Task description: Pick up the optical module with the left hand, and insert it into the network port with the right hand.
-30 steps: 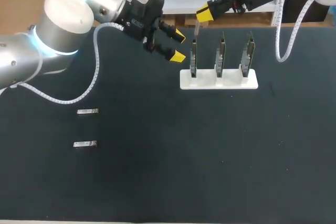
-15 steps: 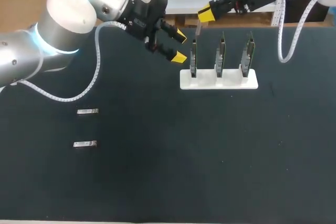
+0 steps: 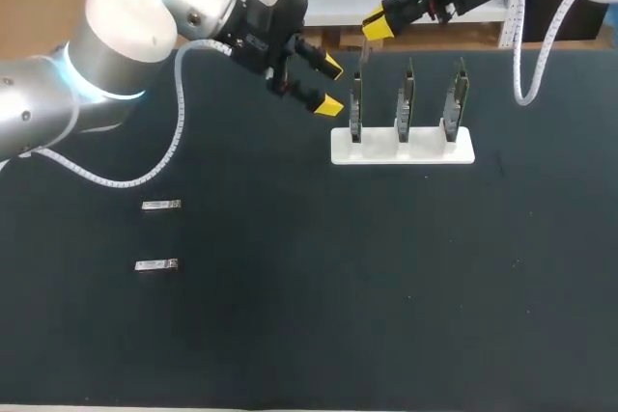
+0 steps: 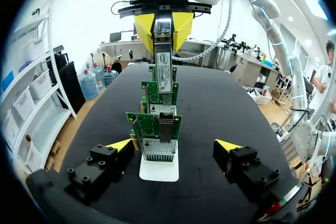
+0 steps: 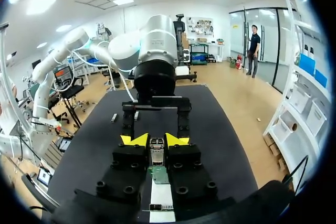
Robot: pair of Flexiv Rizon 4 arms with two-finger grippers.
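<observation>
Module (image 4: 164, 61) sits pinched between the right jaws above a network card (image 3: 355, 108); left jaws gape empty.

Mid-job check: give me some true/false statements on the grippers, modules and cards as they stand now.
1. The right gripper is shut on a module. True.
2. The left gripper is shut on a module. False: it is open and empty, beside the cards.
3. The stand holds three cards. True.
4. Only one spare module lies on the table. False: two spare modules lie there, apart from the stand.
</observation>
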